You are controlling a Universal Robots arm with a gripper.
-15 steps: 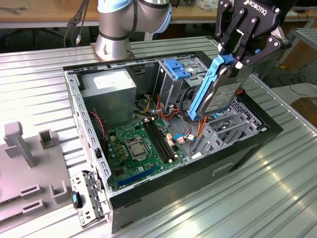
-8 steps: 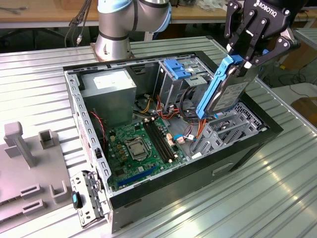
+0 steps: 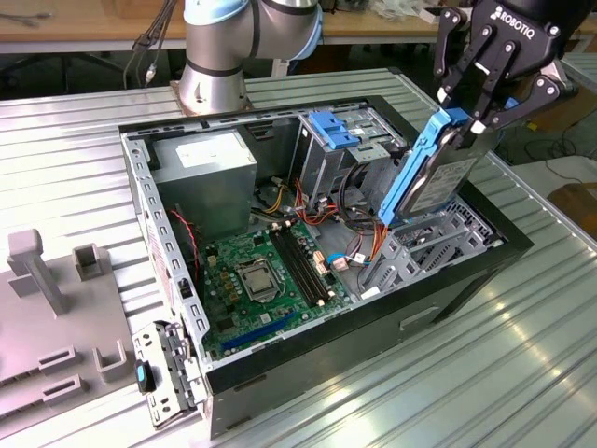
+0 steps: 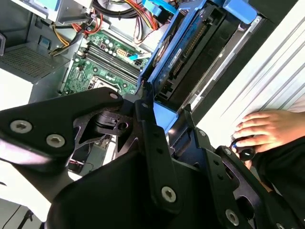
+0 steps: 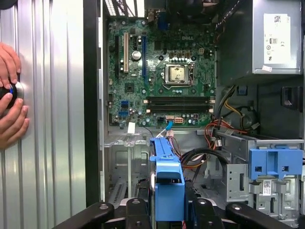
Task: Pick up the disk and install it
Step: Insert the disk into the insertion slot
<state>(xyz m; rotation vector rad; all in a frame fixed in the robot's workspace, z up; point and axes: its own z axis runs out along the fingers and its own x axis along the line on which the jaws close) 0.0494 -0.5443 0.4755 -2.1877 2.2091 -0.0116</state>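
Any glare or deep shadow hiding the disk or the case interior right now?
Exterior view: glare streaks on the table, the disk in the claw evenly lit. Second wrist view: table washed out white. First wrist view: motherboard evenly lit.

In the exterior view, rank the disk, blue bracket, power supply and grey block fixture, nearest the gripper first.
1. disk, held by the gripper.
2. blue bracket, on the drive cage.
3. power supply, in the case's corner.
4. grey block fixture, exterior view's far left.
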